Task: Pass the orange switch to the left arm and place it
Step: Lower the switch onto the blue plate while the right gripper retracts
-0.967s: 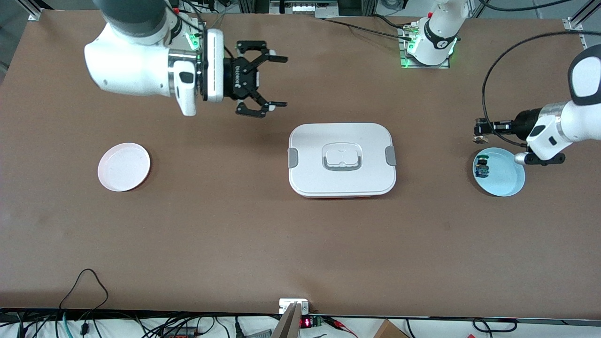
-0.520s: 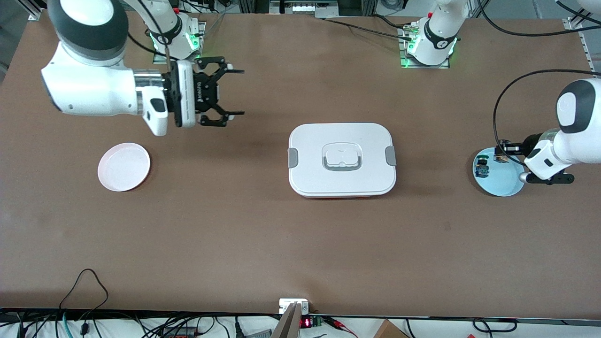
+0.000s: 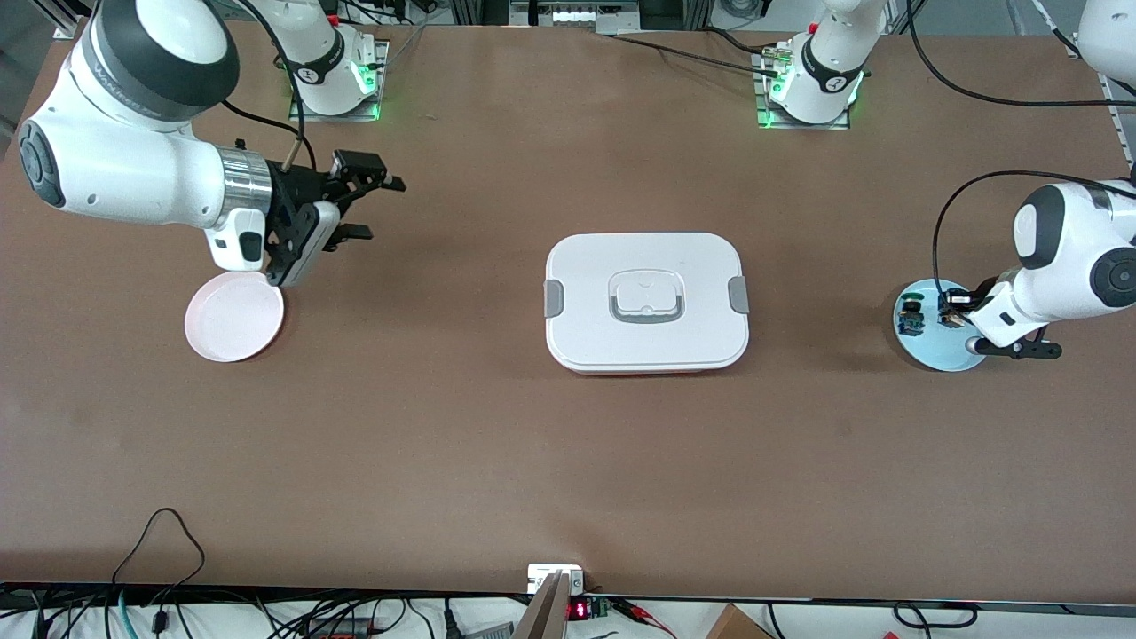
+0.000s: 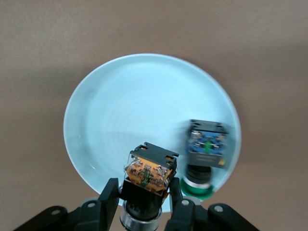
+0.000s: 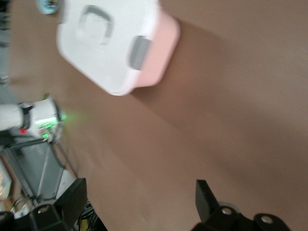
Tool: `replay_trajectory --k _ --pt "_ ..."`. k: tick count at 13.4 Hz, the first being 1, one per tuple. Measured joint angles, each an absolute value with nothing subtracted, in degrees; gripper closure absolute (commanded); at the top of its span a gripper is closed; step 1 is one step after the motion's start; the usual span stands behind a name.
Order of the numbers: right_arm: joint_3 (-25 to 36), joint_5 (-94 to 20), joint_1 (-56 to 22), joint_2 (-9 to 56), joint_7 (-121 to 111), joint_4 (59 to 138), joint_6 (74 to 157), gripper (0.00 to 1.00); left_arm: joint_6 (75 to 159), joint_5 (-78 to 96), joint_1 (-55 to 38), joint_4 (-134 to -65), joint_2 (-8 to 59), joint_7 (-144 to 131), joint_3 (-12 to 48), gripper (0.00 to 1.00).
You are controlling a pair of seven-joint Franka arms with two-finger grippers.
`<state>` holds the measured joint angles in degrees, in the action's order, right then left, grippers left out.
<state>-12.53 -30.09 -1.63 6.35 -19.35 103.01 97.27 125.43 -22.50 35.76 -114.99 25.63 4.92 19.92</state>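
The left gripper (image 4: 144,202) has dropped over the blue plate (image 3: 963,355), its fingers pinching the orange switch (image 4: 147,173) just beside the green switch (image 4: 206,149). The box (image 3: 646,302) sits mid-table. The right gripper (image 3: 359,209), fingers spread, has pulled back beside the pink plate (image 3: 233,315), so the handover is already done.

Even bright overhead light, soft shadows beside box (image 3: 647,302), right wrist view motion-blurred
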Motion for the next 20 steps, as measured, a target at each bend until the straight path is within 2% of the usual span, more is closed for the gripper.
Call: replay_trajectory --k 4,6,8,9,10,13,16,20 --pt "-11.3 -18.0 -1.2 6.4 -6.0 102.9 94.8 0.00 127.7 -27.2 36.5 -114.9 28.5 4.1 19.9 1.00" --pt "-11.0 -9.7 -0.9 6.3 -2.1 101.8 91.9 0.00 128.2 -31.9 36.5 -114.7 29.9 0.4 20.1 0.87" --pt "-10.6 -1.4 -0.8 6.1 -1.0 98.5 88.1 0.00 128.2 -33.2 36.4 -114.1 30.7 -0.6 20.2 0.63" --pt "-9.7 2.3 -0.7 5.9 -1.0 96.9 87.3 0.00 128.2 -33.4 36.3 -113.8 30.8 -0.7 20.3 0.29" --pt "-8.2 4.6 -0.6 5.7 -1.0 95.6 87.3 0.00 128.2 -33.4 36.1 -113.5 30.9 -0.7 20.3 0.00" --pt "-3.6 4.9 0.2 5.6 -0.1 93.6 90.5 0.00 128.2 -33.6 36.0 -111.6 31.4 0.7 20.3 0.00" --pt "-3.0 3.3 2.3 5.6 2.9 93.6 94.4 0.00 128.2 -33.6 36.0 -108.2 31.3 1.6 20.5 0.00" --pt "1.6 3.2 1.0 5.6 3.4 93.6 93.5 0.00 127.9 -33.6 36.1 -102.8 29.2 1.6 21.6 0.00"
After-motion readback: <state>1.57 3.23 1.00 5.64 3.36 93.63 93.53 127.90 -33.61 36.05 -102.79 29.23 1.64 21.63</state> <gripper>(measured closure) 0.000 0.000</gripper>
